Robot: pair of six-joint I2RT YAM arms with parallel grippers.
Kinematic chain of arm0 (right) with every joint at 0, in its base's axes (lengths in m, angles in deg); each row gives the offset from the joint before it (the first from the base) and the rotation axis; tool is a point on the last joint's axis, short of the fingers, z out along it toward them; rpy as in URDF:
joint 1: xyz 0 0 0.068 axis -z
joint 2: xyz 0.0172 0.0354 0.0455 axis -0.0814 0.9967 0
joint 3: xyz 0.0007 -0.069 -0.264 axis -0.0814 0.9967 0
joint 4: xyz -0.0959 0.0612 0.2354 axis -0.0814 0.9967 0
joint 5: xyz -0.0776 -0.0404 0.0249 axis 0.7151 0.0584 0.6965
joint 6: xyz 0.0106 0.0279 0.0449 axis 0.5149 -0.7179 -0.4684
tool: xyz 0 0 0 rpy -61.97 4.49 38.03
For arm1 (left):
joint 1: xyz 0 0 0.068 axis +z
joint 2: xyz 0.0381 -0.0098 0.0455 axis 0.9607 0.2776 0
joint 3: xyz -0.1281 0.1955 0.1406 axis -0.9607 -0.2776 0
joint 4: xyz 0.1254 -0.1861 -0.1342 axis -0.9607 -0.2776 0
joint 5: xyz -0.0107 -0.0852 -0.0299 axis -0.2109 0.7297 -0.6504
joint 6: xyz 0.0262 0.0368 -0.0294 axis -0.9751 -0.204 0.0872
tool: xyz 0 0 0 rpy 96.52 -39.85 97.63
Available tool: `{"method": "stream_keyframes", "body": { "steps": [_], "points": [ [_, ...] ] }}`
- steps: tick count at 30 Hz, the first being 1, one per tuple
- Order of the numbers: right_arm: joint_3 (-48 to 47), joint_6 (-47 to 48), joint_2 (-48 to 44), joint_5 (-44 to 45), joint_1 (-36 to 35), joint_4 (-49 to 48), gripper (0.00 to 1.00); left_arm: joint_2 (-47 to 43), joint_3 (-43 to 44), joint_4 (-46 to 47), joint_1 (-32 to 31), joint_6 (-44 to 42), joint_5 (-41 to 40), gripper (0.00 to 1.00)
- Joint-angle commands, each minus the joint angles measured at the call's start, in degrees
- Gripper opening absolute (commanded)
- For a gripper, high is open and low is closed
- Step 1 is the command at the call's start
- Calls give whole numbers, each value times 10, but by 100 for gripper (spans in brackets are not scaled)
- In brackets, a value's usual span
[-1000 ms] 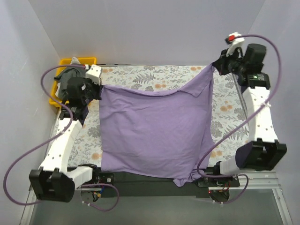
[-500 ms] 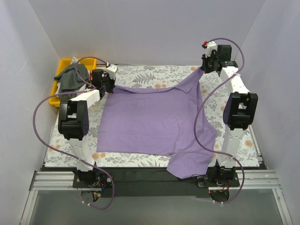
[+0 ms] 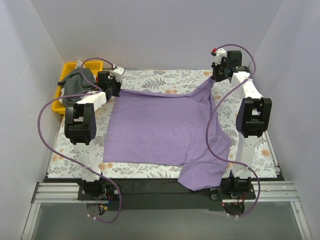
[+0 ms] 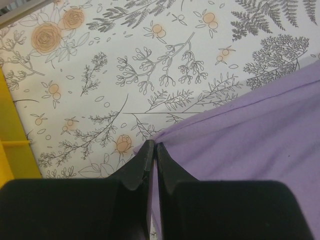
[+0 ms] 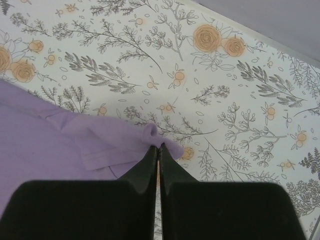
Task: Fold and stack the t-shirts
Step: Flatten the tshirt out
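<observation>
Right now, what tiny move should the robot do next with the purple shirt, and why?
Probably open both claws and drop the corners. The left claw and right claw each pinch a far corner of the purple shirt low over the table, and the shirt lies spread mostly flat.

**Free room around the lilac t-shirt [image 3: 160, 127].** Bare floral surface [image 3: 165, 77] lies open past the shirt's far edge, between the two claws, and in narrow strips to its left and right.

Obstacles:
- The yellow tray [image 3: 70, 67], holding the dark grey-green t-shirt [image 3: 77, 82], off the shirt's far-left corner.
- The left claw [image 4: 152, 150] and right claw [image 5: 158, 147], each pinched on a far corner.
- The left arm [image 3: 82, 125] and right arm [image 3: 252, 117], over the side strips.
</observation>
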Motion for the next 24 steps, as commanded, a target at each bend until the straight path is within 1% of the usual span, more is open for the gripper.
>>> {"method": "stream_keyframes", "body": {
  "steps": [1,4,6,7,10,12,13,14,15,16,21,24],
  "points": [
    [-17,-2,-8,9,-12,5,1,-9,19,-19,3,-4,-44,0],
    [-43,-11,11,16,-17,6,1,-8,18,-21,5,-1,-58,0],
    [-51,-17,13,8,-18,8,1,-17,7,-19,9,3,-45,0],
    [-54,-18,9,3,-18,13,1,-21,3,-19,10,3,-32,0],
    [-49,-23,-11,-11,-22,34,1,-33,-7,-22,12,0,-26,0],
    [-7,-34,-54,-28,-22,40,1,-41,-8,-24,15,-6,-22,0],
    [15,-37,-90,-36,-23,40,1,-44,-7,-25,16,-12,-24,0],
    [35,-37,-106,-49,-28,39,1,-48,-7,-25,17,-14,-28,0],
    [79,-35,-123,-51,-32,38,1,-49,-4,-26,22,-14,-28,0],
    [96,-33,-146,-55,-45,40,1,-50,0,-28,23,-14,-30,0],
    [205,-18,-197,-76,-93,52,1,-66,-10,-34,27,-14,-15,0],
    [251,-36,-230,-110,-115,53,1,-74,-15,-37,27,-9,-4,0]
  ]
}}
